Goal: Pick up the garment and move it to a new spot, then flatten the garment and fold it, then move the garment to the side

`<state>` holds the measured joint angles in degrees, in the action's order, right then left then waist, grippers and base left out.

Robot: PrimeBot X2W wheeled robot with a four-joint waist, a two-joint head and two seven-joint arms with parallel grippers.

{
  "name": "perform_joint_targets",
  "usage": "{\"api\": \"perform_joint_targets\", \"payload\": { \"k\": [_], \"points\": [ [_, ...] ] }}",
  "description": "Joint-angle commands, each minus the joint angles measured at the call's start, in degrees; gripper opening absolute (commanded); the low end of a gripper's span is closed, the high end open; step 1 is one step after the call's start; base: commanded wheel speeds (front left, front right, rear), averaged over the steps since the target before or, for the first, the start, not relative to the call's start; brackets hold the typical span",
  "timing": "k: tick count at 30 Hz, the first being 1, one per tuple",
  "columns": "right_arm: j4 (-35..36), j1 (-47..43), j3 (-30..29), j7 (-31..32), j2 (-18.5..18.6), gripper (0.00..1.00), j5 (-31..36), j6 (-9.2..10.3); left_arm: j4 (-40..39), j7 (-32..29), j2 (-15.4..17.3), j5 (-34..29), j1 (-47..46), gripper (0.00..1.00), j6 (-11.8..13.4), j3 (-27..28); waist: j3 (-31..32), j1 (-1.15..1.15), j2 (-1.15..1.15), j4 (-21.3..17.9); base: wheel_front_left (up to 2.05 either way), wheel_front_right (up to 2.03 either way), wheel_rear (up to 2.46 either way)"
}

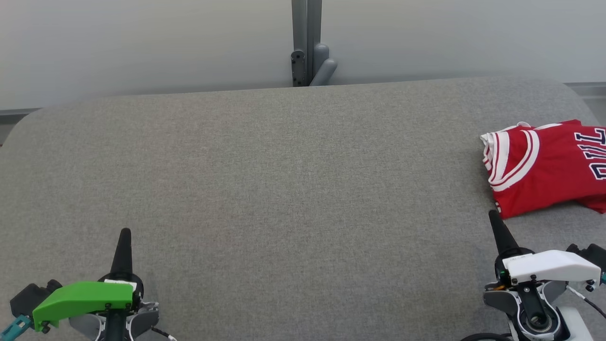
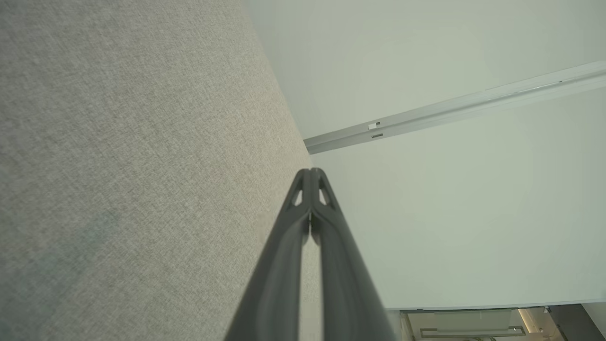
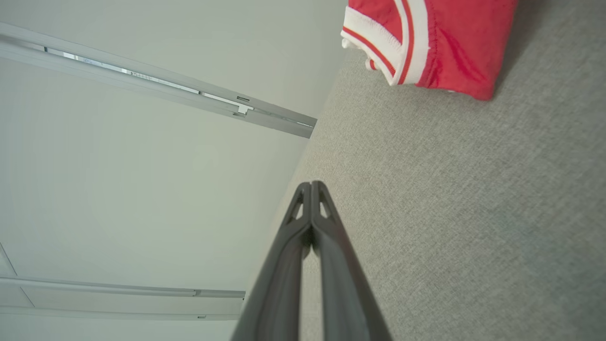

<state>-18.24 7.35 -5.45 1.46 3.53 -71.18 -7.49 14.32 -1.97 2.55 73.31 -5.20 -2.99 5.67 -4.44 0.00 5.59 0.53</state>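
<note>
Head view: folded red jersey (image 1: 544,166) sits at right edge of bench (image 1: 284,166), likely parked aside; left tool (image 1: 124,233) lower left, right tool (image 1: 493,216) lower right, both pinched together, empty.

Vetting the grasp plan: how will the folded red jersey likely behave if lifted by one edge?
Probably floppy: the red jersey lies in soft, rumpled layers, so a one-edge lift would likely unfold it. It looks thin, so likely light. Pushed across the grey fabric surface, it may bunch rather than slide.
</note>
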Motion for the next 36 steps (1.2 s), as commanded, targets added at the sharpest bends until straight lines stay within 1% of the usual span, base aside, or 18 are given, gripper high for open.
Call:
{"api": "perform_joint_targets", "payload": {
  "k": [1, 15, 36],
  "points": [
    [0.1, 0.9, -0.3, 0.3, 0.1, 0.0, -1.6, -0.01, -0.7, -0.4, 0.4, 1.6, -1.3, 0.0, 0.2, 0.4, 0.0, 0.0, 0.0, 0.0, 0.0, 0.0, 0.0],
    [-0.2, 2.4, -0.3, 2.0, 0.0, 0.0, -9.1, -0.01, -1.3, -2.2, 0.4, 8.2, -2.5, 0.0, 0.4, 1.0, -0.3, 0.0, 0.0, -0.2, 0.0, 0.0, 0.0],
    [-0.7, 3.9, -0.3, 3.9, 0.1, 0.0, -18.5, -0.01, -2.2, -4.5, 0.5, 15.9, -4.0, 0.0, 0.7, 1.8, -0.8, 0.0, 0.0, -0.5, 0.0, 0.0, 0.0]
  ]
}}
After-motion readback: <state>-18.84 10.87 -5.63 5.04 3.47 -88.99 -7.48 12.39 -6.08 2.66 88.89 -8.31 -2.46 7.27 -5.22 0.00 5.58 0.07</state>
